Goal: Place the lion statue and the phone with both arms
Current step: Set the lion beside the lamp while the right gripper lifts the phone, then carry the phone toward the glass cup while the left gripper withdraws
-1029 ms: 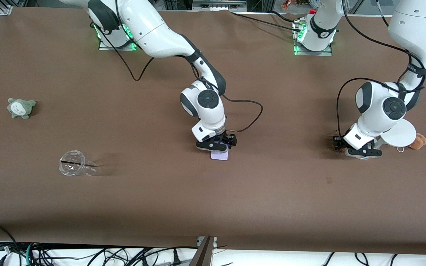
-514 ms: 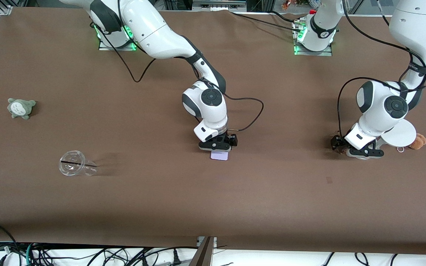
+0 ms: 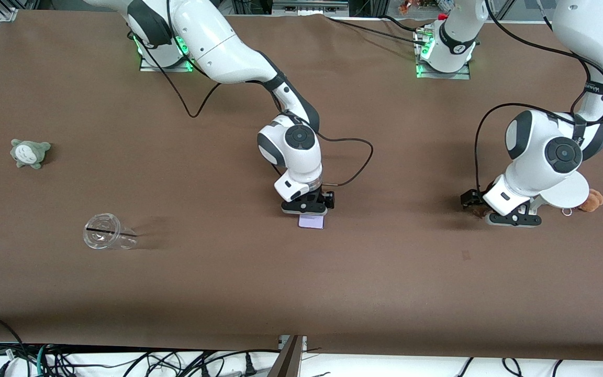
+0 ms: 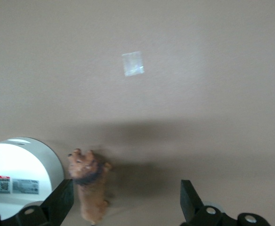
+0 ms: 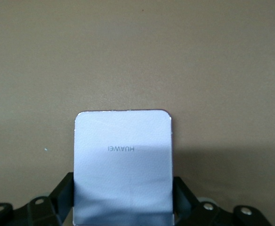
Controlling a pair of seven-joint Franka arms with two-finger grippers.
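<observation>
The phone, a pale lavender rectangle, lies flat on the brown table near its middle. My right gripper is down over it, and in the right wrist view the phone fills the gap of the right gripper, both black fingers against its side edges. The lion statue, a small orange-brown figure, lies on the table toward the left arm's end. My left gripper hangs just above it, open. In the left wrist view the lion statue lies close to one finger of the left gripper, untouched.
A white stand with a disc top stands right beside the lion, its base close to my left finger. A tan plush with a ring lies next to it. A grey-green plush and a tipped clear cup lie toward the right arm's end.
My left gripper has opened and risen slightly, leaving the lion statue on the table. My right gripper has begun to close on the phone's edges.
</observation>
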